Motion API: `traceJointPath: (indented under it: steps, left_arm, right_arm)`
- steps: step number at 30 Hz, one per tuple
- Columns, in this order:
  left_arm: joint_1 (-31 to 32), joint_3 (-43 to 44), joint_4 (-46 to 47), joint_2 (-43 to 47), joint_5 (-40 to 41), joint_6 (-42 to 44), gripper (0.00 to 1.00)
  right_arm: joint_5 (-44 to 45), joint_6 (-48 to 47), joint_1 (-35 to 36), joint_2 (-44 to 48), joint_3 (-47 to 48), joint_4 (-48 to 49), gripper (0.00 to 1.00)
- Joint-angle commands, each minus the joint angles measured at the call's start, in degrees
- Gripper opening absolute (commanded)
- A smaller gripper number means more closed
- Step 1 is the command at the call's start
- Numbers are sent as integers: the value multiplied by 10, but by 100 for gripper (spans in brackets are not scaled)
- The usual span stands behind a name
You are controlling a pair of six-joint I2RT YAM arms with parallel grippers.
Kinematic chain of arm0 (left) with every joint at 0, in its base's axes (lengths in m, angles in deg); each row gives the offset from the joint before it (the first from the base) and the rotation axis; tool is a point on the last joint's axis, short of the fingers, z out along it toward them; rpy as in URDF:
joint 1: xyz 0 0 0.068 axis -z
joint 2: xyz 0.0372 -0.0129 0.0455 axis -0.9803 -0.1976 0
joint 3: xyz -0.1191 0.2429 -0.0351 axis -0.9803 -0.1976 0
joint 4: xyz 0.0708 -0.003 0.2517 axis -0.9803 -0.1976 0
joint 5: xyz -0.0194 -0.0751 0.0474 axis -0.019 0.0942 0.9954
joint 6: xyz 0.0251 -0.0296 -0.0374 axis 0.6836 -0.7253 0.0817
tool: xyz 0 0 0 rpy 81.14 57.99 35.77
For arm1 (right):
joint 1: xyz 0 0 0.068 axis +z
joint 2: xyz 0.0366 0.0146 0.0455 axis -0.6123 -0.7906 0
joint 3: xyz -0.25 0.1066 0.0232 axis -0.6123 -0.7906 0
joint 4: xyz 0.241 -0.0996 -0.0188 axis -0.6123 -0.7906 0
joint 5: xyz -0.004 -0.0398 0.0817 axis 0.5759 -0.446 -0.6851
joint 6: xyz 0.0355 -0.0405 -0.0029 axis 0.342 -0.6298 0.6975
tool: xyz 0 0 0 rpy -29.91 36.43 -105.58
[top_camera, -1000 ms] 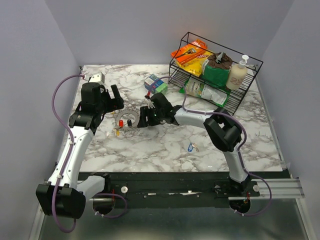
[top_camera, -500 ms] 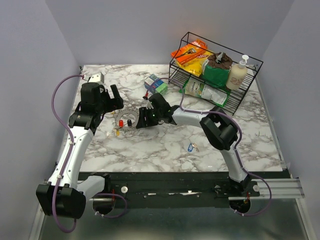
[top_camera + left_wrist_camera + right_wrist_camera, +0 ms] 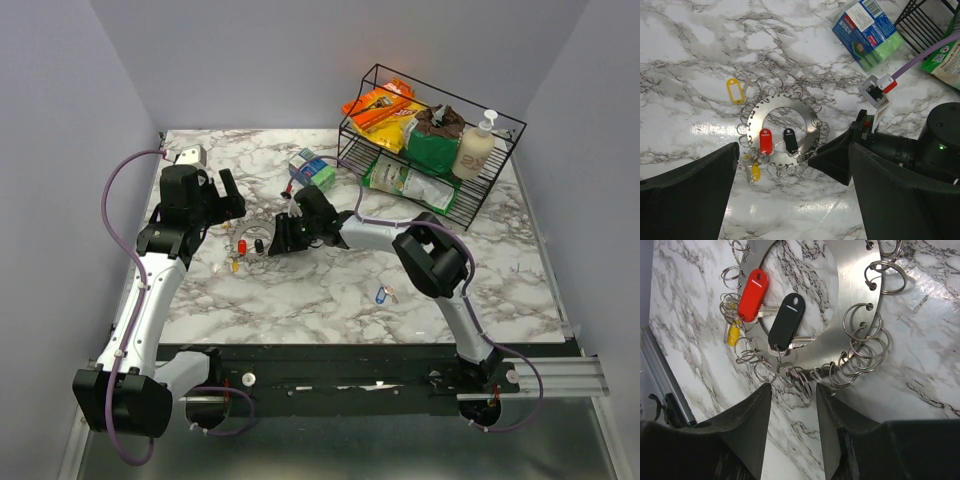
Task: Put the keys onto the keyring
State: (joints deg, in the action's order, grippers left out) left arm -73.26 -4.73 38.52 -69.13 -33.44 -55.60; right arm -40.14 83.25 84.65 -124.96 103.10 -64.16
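The keyring point(image 3: 250, 238) is a flat silvery metal ring edged with several small wire loops, lying left of centre on the marble table. A red key point(image 3: 765, 141) and a black key point(image 3: 790, 140) lie in its middle, and both show in the right wrist view point(image 3: 753, 295) point(image 3: 786, 321). A yellow key point(image 3: 755, 172) lies at its lower left edge, and a yellow tag point(image 3: 733, 90) lies apart above it. A blue key point(image 3: 381, 294) lies alone to the right. My right gripper point(image 3: 792, 390) is closing, its tips at the keyring's edge loops point(image 3: 795, 377). My left gripper point(image 3: 794, 150) is open, above the keyring.
A black wire rack point(image 3: 430, 135) with snack bags and a soap bottle stands at the back right. A blue and green sponge pack point(image 3: 312, 168) lies just behind the right gripper. The right arm's purple cable point(image 3: 925, 57) runs past the pack.
My right gripper has slid left, up to the keyring's right edge. The left arm and the keys have barely moved.
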Motion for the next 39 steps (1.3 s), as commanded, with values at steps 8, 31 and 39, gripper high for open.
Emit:
traceJointPath:
  steps: [8, 31, 39]
  left_arm:
    - [-10, -6, 10, 3, -10, 3, 99]
    - [-10, -11, 16, 1, -28, -3, 99]
    - [-10, -82, 66, 21, -100, -69, 99]
  right_arm:
    - [-11, 1, 3, -33, 4, -12, 24]
    - [117, -112, 3, 154, -209, -56, 1]
    - [224, -154, 2, 226, -224, -126, 8]
